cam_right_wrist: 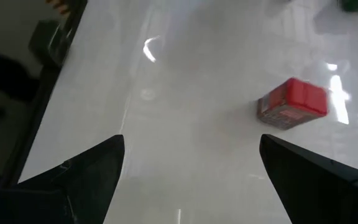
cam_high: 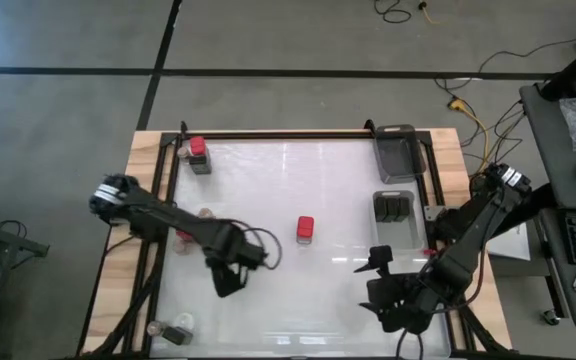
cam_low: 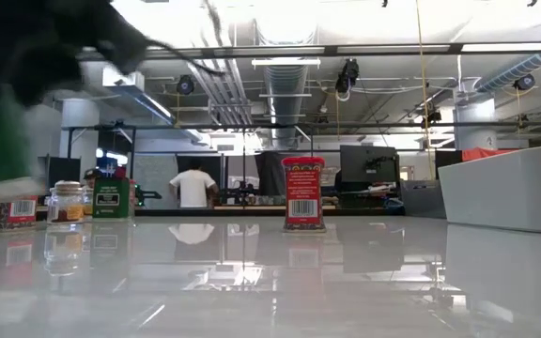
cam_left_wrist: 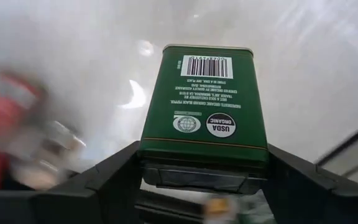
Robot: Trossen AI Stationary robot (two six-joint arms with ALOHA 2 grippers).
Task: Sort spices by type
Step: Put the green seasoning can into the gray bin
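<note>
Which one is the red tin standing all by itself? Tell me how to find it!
Look at the shiny white table from above and go to its middle, between the two dark arms. There stands the red tin alone, upright on bare tabletop. Another red tin sits far off in the back left corner with another container right beside it.

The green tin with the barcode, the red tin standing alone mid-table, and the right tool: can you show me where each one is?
Green rectangular metal tin (cam_left_wrist: 205,112), left wrist view: its label face.
Red rectangular tin (cam_high: 305,229), high view: its top.
Right tool (cam_right_wrist: 191,171), right wrist view: between its open fingertips.
</note>
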